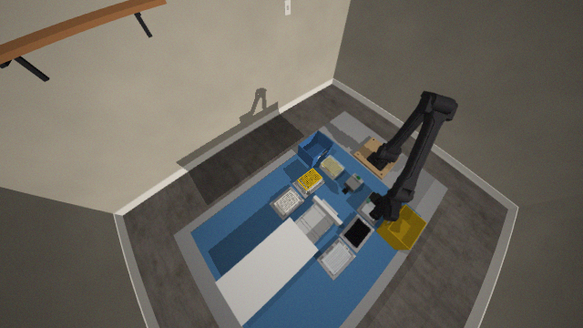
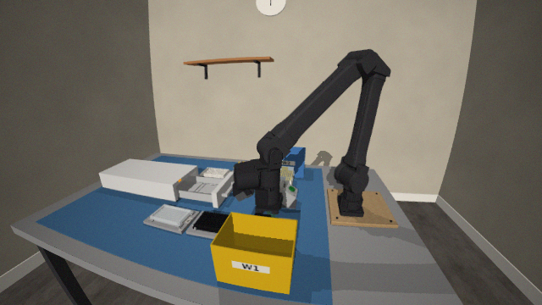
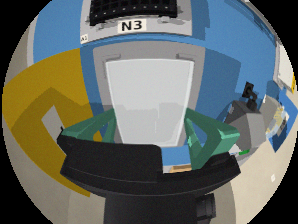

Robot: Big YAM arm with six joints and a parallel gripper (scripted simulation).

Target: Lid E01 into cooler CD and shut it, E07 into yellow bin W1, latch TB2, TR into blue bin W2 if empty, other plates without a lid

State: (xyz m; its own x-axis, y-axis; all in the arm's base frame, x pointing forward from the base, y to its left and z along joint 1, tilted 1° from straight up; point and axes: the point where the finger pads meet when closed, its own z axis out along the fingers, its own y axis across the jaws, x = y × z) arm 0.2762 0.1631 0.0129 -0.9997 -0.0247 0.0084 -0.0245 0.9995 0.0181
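Observation:
My gripper [image 3: 150, 111] is shut on the clear plate lid [image 3: 150, 90], its green fingers at the lid's two long sides. The lid is at the lid park's grey nest [image 3: 100, 75]; whether it is lifted is not clear. The black plate [image 1: 357, 233] [image 2: 211, 222] [image 3: 134, 6] sits in N3, without a lid. White plates [image 1: 337, 258] [image 1: 288, 201] sit in two other nests, labels unreadable. The cooler [image 1: 269, 273] [image 2: 146, 175] has its drawer [image 1: 314, 223] open and empty. A yellow rack [image 1: 310, 179] sits in a nest; its tips cannot be judged. The paler tip box [image 1: 332, 167] stands near the green key [image 1: 358, 178] [image 2: 292, 189].
The yellow bin W1 [image 1: 401, 228] [image 2: 256, 258] [image 3: 50, 100] stands upright close beside the lid park and gripper. The blue bin W2 [image 1: 314, 148] [image 2: 298, 158] stands beyond the paler tip box. The grey key housing [image 3: 245, 122] is on the gripper's other side.

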